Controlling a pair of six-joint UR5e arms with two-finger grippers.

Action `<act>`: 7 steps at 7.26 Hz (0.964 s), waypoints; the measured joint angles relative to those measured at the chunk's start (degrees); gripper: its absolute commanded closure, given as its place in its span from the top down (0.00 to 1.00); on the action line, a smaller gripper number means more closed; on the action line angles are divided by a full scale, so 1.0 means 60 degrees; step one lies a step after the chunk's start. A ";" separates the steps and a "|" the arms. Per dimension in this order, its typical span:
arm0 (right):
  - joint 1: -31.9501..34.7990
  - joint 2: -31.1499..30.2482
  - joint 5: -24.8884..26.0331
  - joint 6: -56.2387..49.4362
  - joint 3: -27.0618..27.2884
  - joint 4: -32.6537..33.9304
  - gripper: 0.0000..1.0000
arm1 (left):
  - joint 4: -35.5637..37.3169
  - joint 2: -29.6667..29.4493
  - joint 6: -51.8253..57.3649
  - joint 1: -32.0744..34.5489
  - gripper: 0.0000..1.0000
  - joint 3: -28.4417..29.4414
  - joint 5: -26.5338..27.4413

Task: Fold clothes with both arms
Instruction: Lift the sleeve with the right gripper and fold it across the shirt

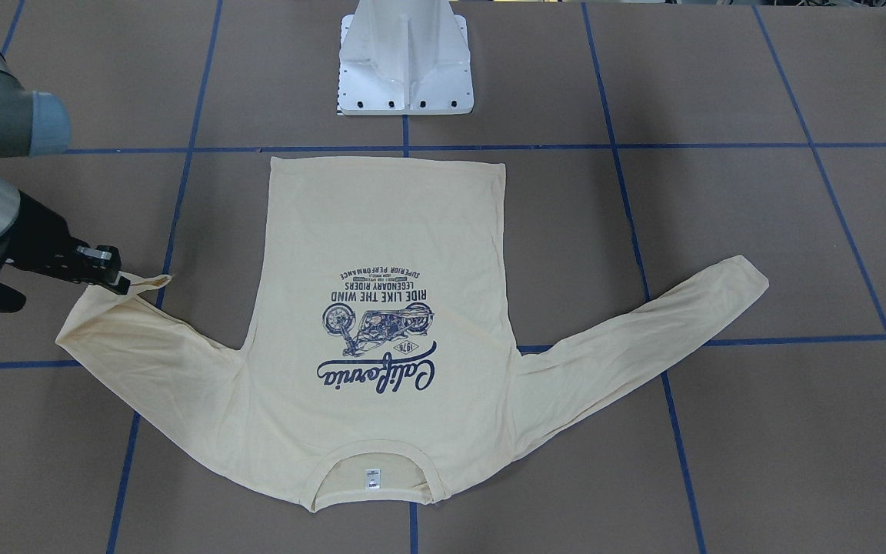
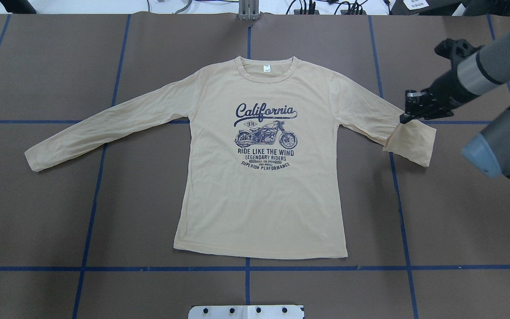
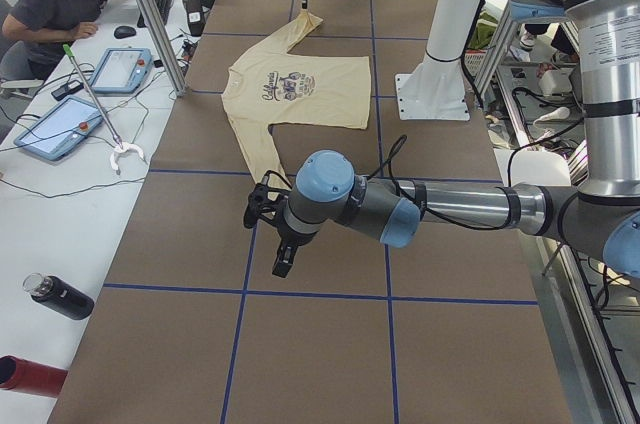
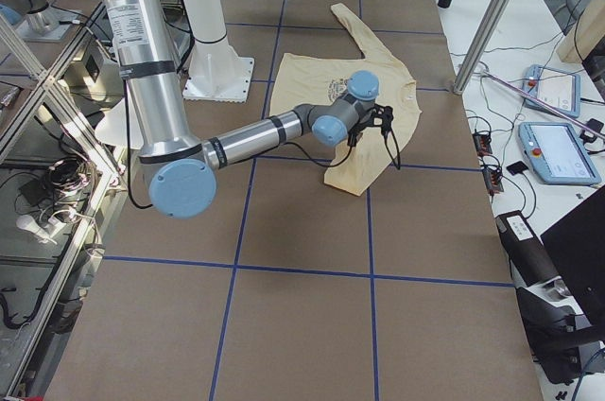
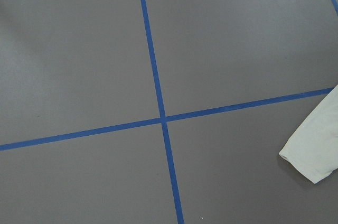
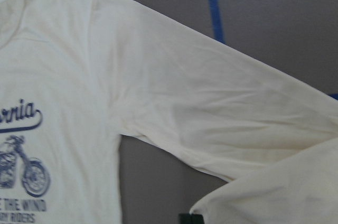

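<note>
- T-shirt (image 2: 259, 199): pale cream-yellow, long-sleeved, spread flat and print-up in the middle of the bench (image 2: 38, 212). Hem toward the white pedestal base (image 1: 406, 69), ribbed neck (image 2: 264, 80) toward the far side.
- Print (image 2: 264, 133): navy, "California" above a motorcycle, with lines of text beneath.
- Label (image 2: 267, 68): small, white, inside the back of the neck.
- Left sleeve (image 2: 104, 128): stretched out straight and flat on the bench. Cuff (image 5: 311, 150) at the right edge of the left wrist view.
- Right sleeve (image 2: 370, 115): doubled back on itself near its end, with the cuff end raised off the bench.
- Right end effector (image 2: 406, 116): closed, pinching the cuff edge of the right sleeve just above the doubled part.
- Right arm (image 2: 494, 66): enters from the bench's right side, angled down toward the sleeve.
- Left end effector (image 3: 283, 262): pointed down over bare bench, well apart from the left cuff. Seen only in the side view, fully open.
- Left arm (image 3: 440, 206): stretched out level above the bench.
- Blue tape lines (image 2: 246, 268): a grid across the brown bench top.
- Operator (image 3: 60, 4): seated at a side desk beside two tablets (image 3: 55, 129).
</note>
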State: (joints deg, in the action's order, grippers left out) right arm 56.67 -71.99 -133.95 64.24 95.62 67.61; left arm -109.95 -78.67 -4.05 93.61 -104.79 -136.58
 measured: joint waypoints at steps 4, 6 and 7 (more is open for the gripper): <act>-0.1333 0.3947 0.2416 0.2314 -0.1220 0.1461 0.00 | -0.0001 -0.0014 0.0002 -0.0013 1.00 0.0008 -0.0115; -0.2068 0.5857 0.3567 0.2997 -0.2591 0.1350 0.00 | -0.0001 -0.0014 0.0001 -0.0016 1.00 0.0017 -0.0264; -0.2536 0.6377 0.4151 0.3178 -0.3158 0.0988 0.00 | -0.0001 -0.0018 0.0007 -0.0016 1.00 0.0032 -0.0292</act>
State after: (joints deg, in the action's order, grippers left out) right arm 41.45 -33.72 -109.05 83.31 76.67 73.53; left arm -109.95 -78.77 -4.00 93.52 -104.60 -138.33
